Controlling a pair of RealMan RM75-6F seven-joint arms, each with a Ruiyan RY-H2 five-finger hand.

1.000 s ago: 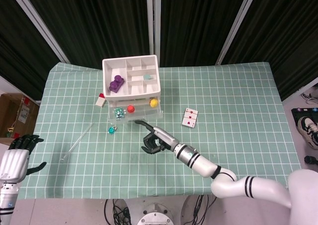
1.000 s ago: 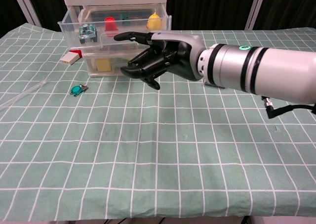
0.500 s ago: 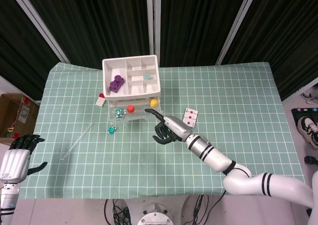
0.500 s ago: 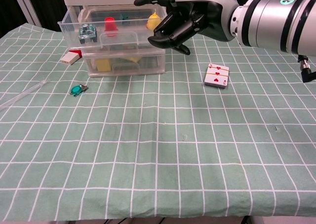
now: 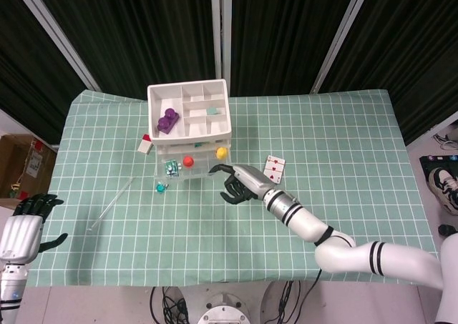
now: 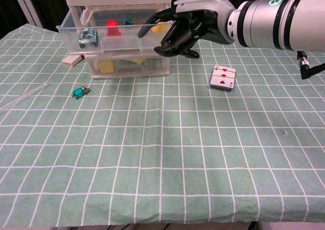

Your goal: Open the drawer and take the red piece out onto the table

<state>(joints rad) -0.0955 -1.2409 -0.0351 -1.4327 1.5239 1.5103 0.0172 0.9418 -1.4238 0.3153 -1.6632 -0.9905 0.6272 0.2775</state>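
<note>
The white drawer unit [image 5: 189,118] stands at the table's back left. Its clear top drawer [image 6: 116,43] is pulled out. Inside lie the red piece [image 5: 188,161] [image 6: 112,27], a green-and-white piece [image 6: 87,35] and a yellow piece [image 5: 222,153], which my hand partly hides in the chest view. My right hand [image 5: 237,182] [image 6: 187,28] is at the drawer's front right corner, fingers curled, one finger stretched over the rim. It holds nothing. Touch with the rim cannot be told. My left hand [image 5: 25,227] hangs empty at the table's near left edge, fingers apart.
Playing cards [image 5: 273,169] [image 6: 224,77] lie right of the hand. A teal trinket [image 6: 80,92], a red-and-white block [image 6: 73,59] and a clear rod [image 5: 111,206] lie left of the unit. A purple piece [image 5: 168,121] sits in the top tray.
My right hand moved across from in front of the unit to the drawer's right corner, then dipped toward the rim. The drawer looks slightly further out.
</note>
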